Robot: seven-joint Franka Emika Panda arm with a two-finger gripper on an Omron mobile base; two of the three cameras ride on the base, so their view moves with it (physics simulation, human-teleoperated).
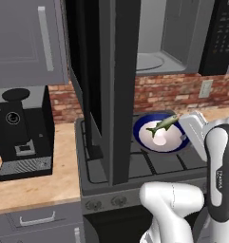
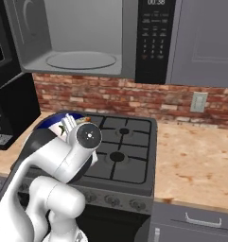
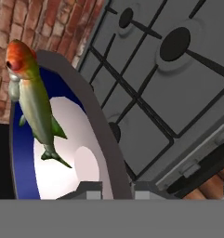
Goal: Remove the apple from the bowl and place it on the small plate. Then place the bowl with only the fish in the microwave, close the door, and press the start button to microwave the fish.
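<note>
So we've got the gripper [image 3: 111, 188] pinched shut on the near rim of the bowl [image 1: 159, 136], which sits over the stove's [image 1: 149, 163] back-left burner with the fish [image 1: 164, 124] lying across it. The open microwave [image 2: 80, 40] is straight above, so we reckon it's a lift up and in; the arm is folded low, wrist reaching forward.

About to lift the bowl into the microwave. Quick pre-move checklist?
1. Gripper shut on the bowl rim: ok.
2. Apple out of the bowl: ok, none inside.
3. Fish in the bowl: ok, though it leans over the rim.
4. Door open: ok.
5. Turntable free: ok.
6. Bowl lifted off the stove: cannot tell.
</note>
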